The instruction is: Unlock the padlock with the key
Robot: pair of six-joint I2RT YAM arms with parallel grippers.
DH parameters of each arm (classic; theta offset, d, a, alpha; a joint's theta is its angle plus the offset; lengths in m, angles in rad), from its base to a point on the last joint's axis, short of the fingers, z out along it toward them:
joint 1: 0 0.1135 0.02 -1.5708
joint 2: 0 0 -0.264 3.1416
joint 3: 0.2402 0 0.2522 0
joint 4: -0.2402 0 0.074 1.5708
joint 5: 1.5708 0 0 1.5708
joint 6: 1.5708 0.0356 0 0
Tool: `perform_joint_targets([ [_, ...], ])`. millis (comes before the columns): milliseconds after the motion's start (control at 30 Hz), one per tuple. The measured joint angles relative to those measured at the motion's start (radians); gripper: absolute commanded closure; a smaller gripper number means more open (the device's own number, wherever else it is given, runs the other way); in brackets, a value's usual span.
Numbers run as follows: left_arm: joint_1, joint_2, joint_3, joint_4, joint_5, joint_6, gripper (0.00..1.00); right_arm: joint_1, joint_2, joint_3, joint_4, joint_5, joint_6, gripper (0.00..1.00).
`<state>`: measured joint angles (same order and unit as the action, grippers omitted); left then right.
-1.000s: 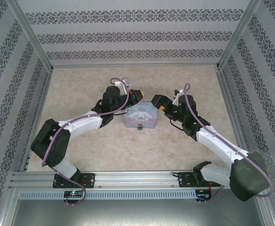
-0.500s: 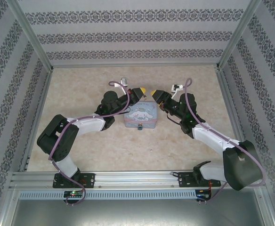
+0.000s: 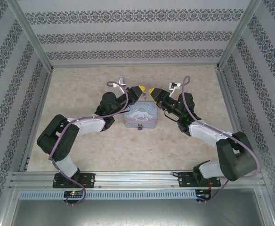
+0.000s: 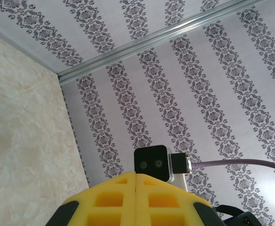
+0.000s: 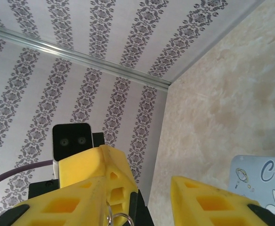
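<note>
Pastel-blue cartoon tin on beige marbled tabletop, damask-striped walls around.

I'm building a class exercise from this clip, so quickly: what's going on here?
Two robot arms are at work over a cartoon tin with what looks like the padlock at its near edge. Neither touches it: the left gripper and right gripper hover over the tin's far side, tips nearly meeting. The left one's fingers are pressed shut; the right one's stand apart. A small metal ring shows low in the right wrist view; whether the key hangs on it cannot be told.
</note>
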<state>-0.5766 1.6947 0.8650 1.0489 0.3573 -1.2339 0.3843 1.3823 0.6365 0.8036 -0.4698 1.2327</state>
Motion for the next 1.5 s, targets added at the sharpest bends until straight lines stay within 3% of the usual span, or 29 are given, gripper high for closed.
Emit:
perform_joint_targets([
  [300, -0.005, 0.012, 0.000, 0.011, -0.011, -0.018, 1.00, 0.031, 0.023, 0.003, 0.037, -0.001, 0.008, 0.60],
  [533, -0.006, 0.012, 0.000, 0.014, -0.018, -0.029, 1.00, 0.039, 0.043, 0.005, 0.063, -0.003, 0.022, 0.69],
  [967, -0.006, 0.023, 0.000, 0.014, -0.019, -0.032, 1.00, 0.052, 0.053, 0.005, 0.092, -0.012, 0.023, 0.70],
  [1500, -0.006, 0.029, 0.000, 0.014, -0.022, -0.036, 1.00, 0.052, 0.067, 0.002, 0.122, -0.018, 0.030, 0.81],
])
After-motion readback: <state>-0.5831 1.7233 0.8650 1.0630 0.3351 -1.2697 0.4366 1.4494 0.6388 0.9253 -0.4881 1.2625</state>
